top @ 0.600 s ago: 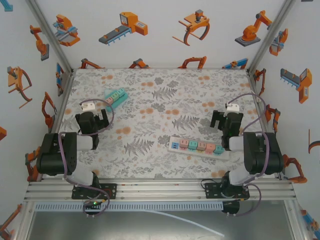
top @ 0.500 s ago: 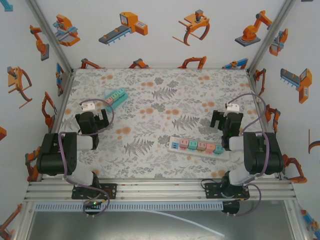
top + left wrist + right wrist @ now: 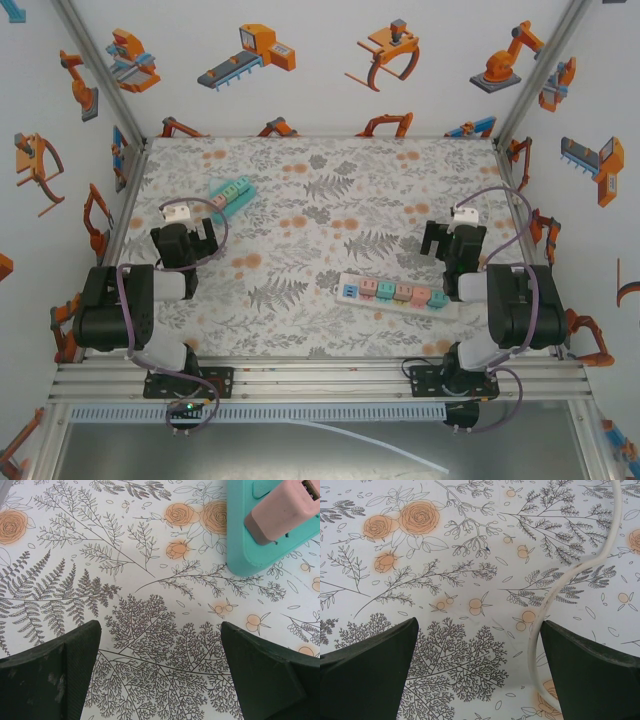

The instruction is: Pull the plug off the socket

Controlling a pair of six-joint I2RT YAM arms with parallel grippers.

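1. Plainly, the left claw is spread wide. Its two dark fingers are well apart, with nothing between them but the flowered desk, which they hover over without touching.
2. The right claw is spread just as wide and holds nothing. A white cable snakes across the cloth just beside its right-hand finger.
3. Both arms sit folded back near their bases, which reads as a ready pose: jaws open so either can close on a plug once it reaches forward.
4. Ahead and to the right of the left claw lies a teal power strip with a pink plug seated in it, standing up from the face of the strip. This looks like the nearest target, near the claw but not yet between its fingers.
5. From above, a white power strip carrying several coloured plugs lies close in front of the right arm, at its inner side.
6. My judgement is that nothing has been pulled yet; every plug sits in its socket.
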